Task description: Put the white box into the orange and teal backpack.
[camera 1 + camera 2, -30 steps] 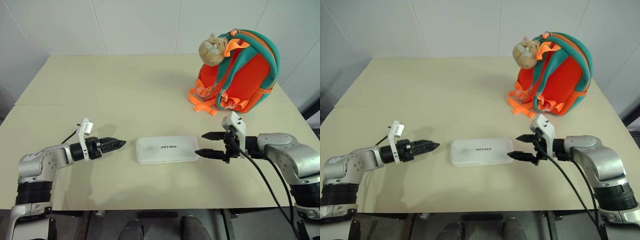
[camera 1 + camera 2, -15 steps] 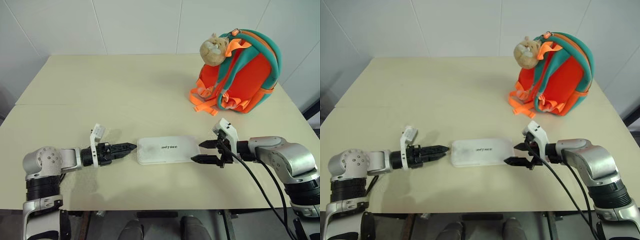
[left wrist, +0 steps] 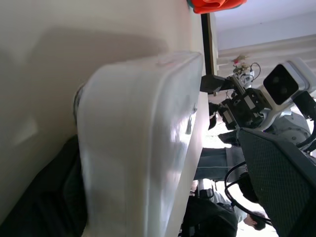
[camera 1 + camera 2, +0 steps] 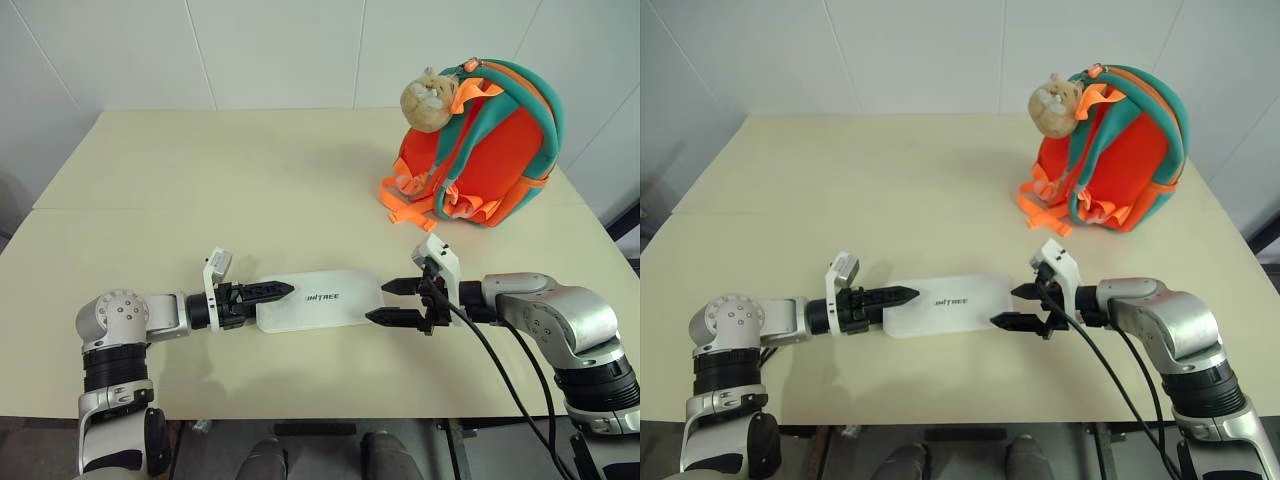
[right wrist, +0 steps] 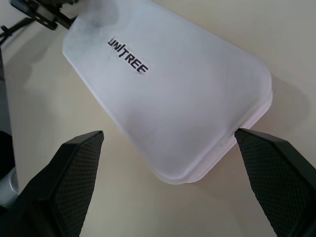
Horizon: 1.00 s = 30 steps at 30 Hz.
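Both arms are stretched out low over the desk [image 4: 200, 170], coming in at the white box [image 4: 318, 298] from opposite ends, pretty much mirror images of each other. The left gripper [image 4: 268, 291] points inward along the desk with its wrist rolled; its jaws are spread, and their tips overlap the box's left end, one finger lying over the lid. In the left wrist view the box [image 3: 143, 143] sits right up between the fingers. Can't say for sure it's actually clamped.

The right gripper [image 4: 392, 302] also reaches in nearly level, tilted down a little, jaws wide apart with one finger on either side of the box's right end. From the right wrist view the box's end already reaches in between the fingertips [image 5: 79, 148], nearly touching the right one.

The box lies flat near the front-middle of the desk. The orange and teal backpack [image 4: 490, 150] stands upright at the far right corner, close to the desk's right edge, well apart from the box. Loads of bare desk between them and off to the far left.
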Motion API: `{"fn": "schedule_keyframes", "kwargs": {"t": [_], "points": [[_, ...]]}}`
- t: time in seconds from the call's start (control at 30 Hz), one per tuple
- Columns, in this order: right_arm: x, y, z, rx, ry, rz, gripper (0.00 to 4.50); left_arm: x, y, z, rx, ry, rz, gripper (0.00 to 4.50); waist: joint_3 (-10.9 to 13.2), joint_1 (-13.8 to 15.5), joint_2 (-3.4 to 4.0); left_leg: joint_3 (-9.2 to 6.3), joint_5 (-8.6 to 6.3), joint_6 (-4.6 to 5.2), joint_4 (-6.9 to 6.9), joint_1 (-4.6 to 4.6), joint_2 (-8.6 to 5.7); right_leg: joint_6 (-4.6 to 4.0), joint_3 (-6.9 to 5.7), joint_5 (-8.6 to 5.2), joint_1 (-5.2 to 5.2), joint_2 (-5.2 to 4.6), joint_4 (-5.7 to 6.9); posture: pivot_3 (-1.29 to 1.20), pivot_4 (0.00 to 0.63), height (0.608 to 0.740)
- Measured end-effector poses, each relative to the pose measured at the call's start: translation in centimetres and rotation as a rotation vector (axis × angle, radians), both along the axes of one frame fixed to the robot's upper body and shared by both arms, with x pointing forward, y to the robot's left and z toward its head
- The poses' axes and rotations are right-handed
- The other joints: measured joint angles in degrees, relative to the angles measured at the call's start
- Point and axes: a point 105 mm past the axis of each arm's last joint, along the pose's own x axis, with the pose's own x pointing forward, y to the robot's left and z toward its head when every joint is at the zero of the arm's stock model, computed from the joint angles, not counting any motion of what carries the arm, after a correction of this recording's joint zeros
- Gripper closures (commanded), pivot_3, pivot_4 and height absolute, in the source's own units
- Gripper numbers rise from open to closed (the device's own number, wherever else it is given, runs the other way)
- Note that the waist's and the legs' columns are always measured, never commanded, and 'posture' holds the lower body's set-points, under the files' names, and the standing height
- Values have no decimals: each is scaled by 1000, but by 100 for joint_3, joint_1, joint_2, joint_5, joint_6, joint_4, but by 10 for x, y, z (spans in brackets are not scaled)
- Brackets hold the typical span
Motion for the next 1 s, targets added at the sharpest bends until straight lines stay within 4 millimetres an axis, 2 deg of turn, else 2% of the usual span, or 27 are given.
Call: {"fn": "schedule_keyframes", "kwargs": {"t": [0.1, 0.17, 0.37, 0.5, 0.7, 0.8, 0.93, 1.0], "points": [[1, 1, 0, -1, -13, -5, 0, 0, -1, 0, -2, 0, -6, 12, 0, 1, 0, 0, 0, 0, -2, 0, 0, 0, 0, 0, 0, 0, -2, 0, 150, 740], [1, 0, -1, -2, -14, -8, 0, -1, -1, 1, 2, -2, -10, 385, 0, -6, 0, 1, 0, -1, -4, 0, 0, 0, 0, 0, -1, 0, -5, 0, 150, 740], [2, -2, -3, -7, -26, -32, 0, -1, 1, -5, 8, 36, -2, 2049, 5, -36, -8, 0, 1, -2, -9, -8, 1, 0, 0, 0, -9, 0, -12, 0, 150, 740], [3, -3, -6, 5, -22, -57, 0, 2, 0, 7, -71, 5, 8, 3103, 7, -28, -12, 0, 2, -4, -9, -10, 1, 0, 0, 0, -10, 0, -12, 0, 150, 740], [6, -9, 4, 41, -50, -106, 0, 9, 2, 15, -76, -22, 51, 3187, 12, -30, -20, 0, 2, -5, -6, -10, 1, 1, 0, 1, -10, 1, -10, 0, 150, 740], [27, -36, 28, 31, -138, -212, 0, 16, 13, 24, -52, -63, 103, 3187, 15, -40, -25, 5, 2, -4, -4, -13, 0, 1, 1, 5, -11, 0, -14, 0, 150, 740], [69, -99, 90, 25, -358, -479, 0, 18, 34, 33, 1, -126, 153, 3187, 16, -57, -27, 10, 3, -6, -23, -12, 4, -2, 1, 6, -17, 2, -23, 0, 150, 740], [83, -115, 110, 29, -431, -561, 0, 18, 39, 33, 13, -143, 157, 3187, 16, -63, -27, 12, 5, -9, -37, -10, 6, -4, 2, 5, -18, 2, -31, 0, 150, 740]]}}
